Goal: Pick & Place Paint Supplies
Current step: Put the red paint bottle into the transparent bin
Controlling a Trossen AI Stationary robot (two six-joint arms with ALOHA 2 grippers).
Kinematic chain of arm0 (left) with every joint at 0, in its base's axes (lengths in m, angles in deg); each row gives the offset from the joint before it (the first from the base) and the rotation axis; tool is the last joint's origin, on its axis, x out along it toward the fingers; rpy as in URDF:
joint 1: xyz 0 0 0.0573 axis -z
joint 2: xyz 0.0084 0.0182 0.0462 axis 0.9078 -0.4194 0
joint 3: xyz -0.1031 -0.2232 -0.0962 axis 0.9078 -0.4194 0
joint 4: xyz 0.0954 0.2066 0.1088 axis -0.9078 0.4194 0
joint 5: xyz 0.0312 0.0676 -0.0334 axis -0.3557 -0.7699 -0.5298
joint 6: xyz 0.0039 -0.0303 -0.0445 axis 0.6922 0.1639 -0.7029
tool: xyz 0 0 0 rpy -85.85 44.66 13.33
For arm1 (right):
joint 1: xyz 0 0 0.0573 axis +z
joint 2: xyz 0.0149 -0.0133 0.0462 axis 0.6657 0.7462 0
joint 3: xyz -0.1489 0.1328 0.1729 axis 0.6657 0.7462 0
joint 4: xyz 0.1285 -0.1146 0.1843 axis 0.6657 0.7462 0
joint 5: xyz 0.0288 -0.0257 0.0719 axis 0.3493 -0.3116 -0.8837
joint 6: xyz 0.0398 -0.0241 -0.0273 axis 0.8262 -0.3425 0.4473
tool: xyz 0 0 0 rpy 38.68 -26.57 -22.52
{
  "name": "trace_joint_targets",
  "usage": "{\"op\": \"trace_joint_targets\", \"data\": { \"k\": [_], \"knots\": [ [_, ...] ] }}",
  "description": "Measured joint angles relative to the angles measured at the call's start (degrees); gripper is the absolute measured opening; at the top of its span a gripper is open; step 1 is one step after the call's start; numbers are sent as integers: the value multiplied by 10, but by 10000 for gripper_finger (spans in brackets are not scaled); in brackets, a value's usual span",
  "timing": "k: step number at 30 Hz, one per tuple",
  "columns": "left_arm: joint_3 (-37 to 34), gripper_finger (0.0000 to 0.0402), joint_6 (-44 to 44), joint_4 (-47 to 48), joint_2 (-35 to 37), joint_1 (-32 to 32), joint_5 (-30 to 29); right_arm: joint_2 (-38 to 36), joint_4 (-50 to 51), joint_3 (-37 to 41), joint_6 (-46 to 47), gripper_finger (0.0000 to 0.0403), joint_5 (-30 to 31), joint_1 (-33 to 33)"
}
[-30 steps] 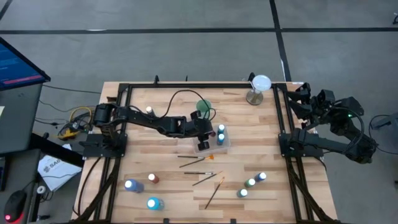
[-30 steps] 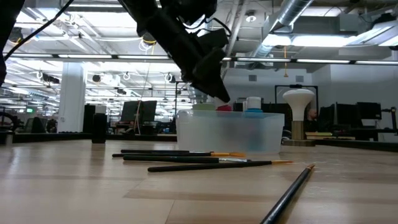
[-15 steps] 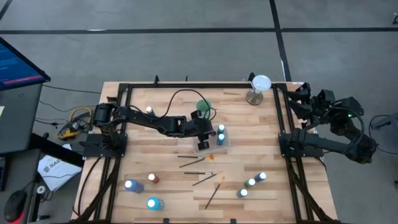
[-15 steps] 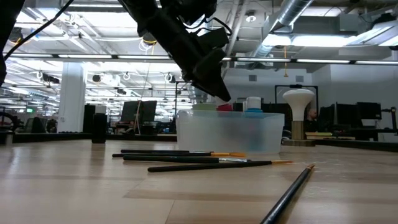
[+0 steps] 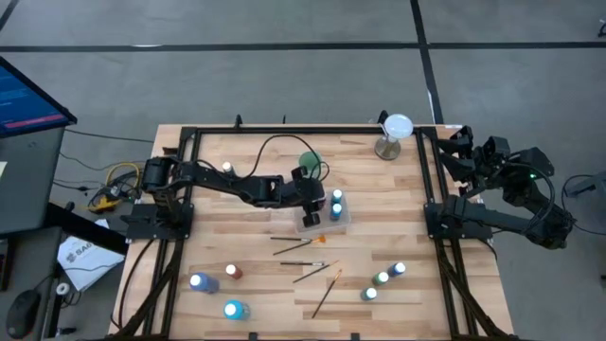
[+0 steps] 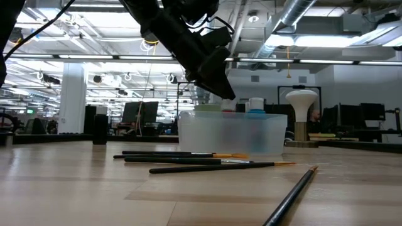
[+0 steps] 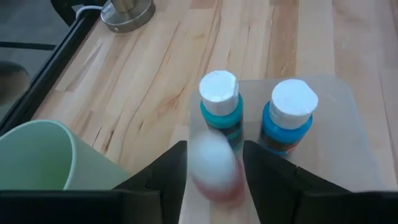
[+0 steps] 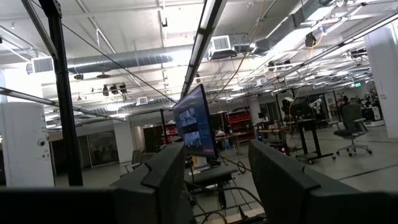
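From above, the left gripper (image 5: pixel 312 197) is hanging over the clear tray (image 5: pixel 341 223) in the middle of the tabletop (image 5: pixel 256 242). Two blue bottles (image 5: pixel 336 203) are standing in the tray. A green cup (image 5: pixel 310 161) is sitting just behind the gripper. More paint bottles (image 5: pixel 213 282) are standing near the front left corner, and others (image 5: pixel 383 278) near the front right. Thin paintbrushes (image 5: pixel 301 251) are lying loose in front of the tray. The right arm is waiting off the right edge, its gripper (image 5: pixel 454 152) near the back corner.

From tabletop height, the left gripper (image 6: pixel 223 88) is pointing down just above the tray's (image 6: pixel 232 135) rim. Paintbrushes (image 6: pixel 182 157) are lying in front of it.

From the left wrist, the fingers (image 7: pixel 168 171) are spread apart, and a blurry white-capped bottle (image 7: pixel 214 165) is sitting between them; I cannot tell if they are touching it. Two blue bottles (image 7: pixel 219 106) are standing side by side in the tray beyond. No label can be read.

From the right wrist, the gripper (image 8: pixel 214 180) is spread open, holding nothing and pointing into the room.
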State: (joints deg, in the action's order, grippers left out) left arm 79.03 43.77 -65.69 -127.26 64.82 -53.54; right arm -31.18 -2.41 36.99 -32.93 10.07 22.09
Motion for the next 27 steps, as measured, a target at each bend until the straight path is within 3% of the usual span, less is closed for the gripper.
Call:
{"op": "trace_joint_targets", "data": {
  "k": [11,21,27],
  "knots": [
    [0,175,29,-7,28,0,-9,0,0,0,0,172,0,0],
    [1,140,-17,133,146,0,64,0,0,0,0,172,0,0],
    [9,182,-79,140,171,1,138,0,0,0,0,172,0,0]
  ]
}}
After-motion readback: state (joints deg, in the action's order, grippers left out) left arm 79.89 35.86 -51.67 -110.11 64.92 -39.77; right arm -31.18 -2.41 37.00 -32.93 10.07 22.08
